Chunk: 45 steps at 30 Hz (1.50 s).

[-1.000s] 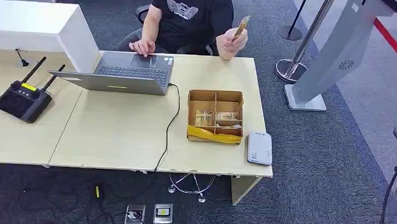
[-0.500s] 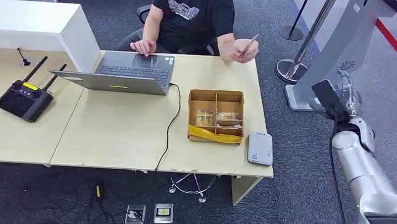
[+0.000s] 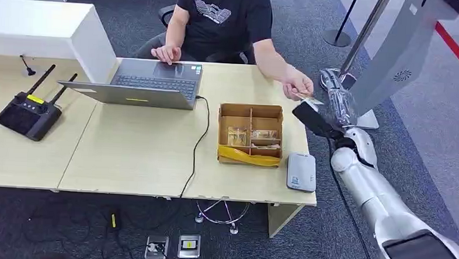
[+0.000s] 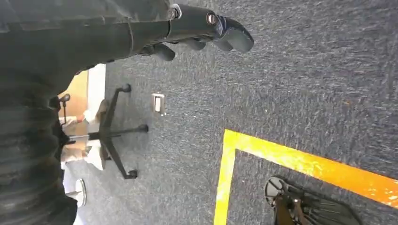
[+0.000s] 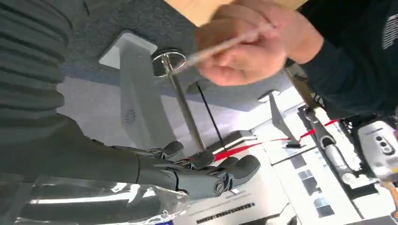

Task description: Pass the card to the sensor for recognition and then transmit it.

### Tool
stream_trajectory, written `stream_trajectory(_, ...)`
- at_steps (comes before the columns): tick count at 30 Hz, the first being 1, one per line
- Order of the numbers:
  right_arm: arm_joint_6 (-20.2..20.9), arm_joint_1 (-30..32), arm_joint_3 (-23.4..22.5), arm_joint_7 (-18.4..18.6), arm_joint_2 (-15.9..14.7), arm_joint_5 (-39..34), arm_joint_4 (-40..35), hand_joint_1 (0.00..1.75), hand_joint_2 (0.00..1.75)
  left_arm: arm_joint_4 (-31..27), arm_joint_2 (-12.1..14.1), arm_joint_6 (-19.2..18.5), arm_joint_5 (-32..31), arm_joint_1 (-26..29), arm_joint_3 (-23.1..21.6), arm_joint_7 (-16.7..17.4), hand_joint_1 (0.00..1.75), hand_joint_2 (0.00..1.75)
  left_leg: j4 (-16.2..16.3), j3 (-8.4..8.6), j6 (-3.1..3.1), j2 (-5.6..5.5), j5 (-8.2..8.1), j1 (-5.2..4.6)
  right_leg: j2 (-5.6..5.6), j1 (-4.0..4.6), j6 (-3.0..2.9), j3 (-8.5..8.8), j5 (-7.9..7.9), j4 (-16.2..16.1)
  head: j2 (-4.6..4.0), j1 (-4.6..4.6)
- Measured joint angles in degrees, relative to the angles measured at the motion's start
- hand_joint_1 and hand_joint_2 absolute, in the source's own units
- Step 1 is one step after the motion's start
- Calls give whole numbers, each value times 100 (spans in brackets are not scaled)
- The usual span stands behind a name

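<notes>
A person seated behind the table holds a thin tan card (image 3: 309,99) out over the table's right corner. In the right wrist view the card (image 5: 220,46) is pinched in the person's hand (image 5: 248,51). My right hand (image 3: 335,102) is raised just right of the card, fingers apart and holding nothing; its dark fingers (image 5: 206,174) lie apart from the card. The white card sensor (image 3: 301,172) lies flat on the table's front right corner. My left hand (image 4: 202,29) hangs over the carpet, holding nothing, its fingers loosely extended.
A cardboard box (image 3: 250,113) with compartments of cards stands left of the sensor. A laptop (image 3: 141,85) with its cable and a black controller (image 3: 26,115) occupy the table's left. A grey kiosk (image 3: 388,60) and a stanchion base (image 3: 333,78) stand close behind my right arm.
My right arm has come up from the right edge and swung in toward the table's right corner. The person has lowered the card from shoulder height down to my right hand.
</notes>
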Motion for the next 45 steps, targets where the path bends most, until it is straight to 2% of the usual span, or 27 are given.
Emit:
stream_trajectory(6,-50,-132,148,-98,229,-4,157,0,175,0,-44,2,13,1,85,2,0,175,0,0,0,2,0,0,2,0,0,-1,0,0,0,-2)
stream_trajectory(7,-48,-154,175,-105,258,-15,190,175,175,0,-48,2,26,2,96,4,0,175,0,0,0,2,0,0,2,0,0,-1,0,0,0,-2)
stream_trajectory(17,-35,-293,271,-188,461,-20,433,175,175,0,-92,0,46,7,153,4,0,175,0,0,0,2,0,0,2,0,0,-1,0,-1,0,-2)
stream_trajectory(34,-229,-331,385,-166,509,52,562,175,175,0,-111,2,57,13,245,173,0,175,1,2,0,4,0,0,5,0,0,-4,0,-1,0,-2)
stream_trajectory(39,-212,-280,404,-42,343,50,505,175,175,0,-138,2,72,19,289,232,0,175,2,2,0,4,0,0,6,0,0,-5,0,-4,0,-2)
stream_trajectory(45,-183,47,387,144,-65,-33,225,175,175,0,-164,0,94,28,398,371,0,175,2,1,-2,5,-3,-1,9,-1,0,-4,0,-7,0,-2)
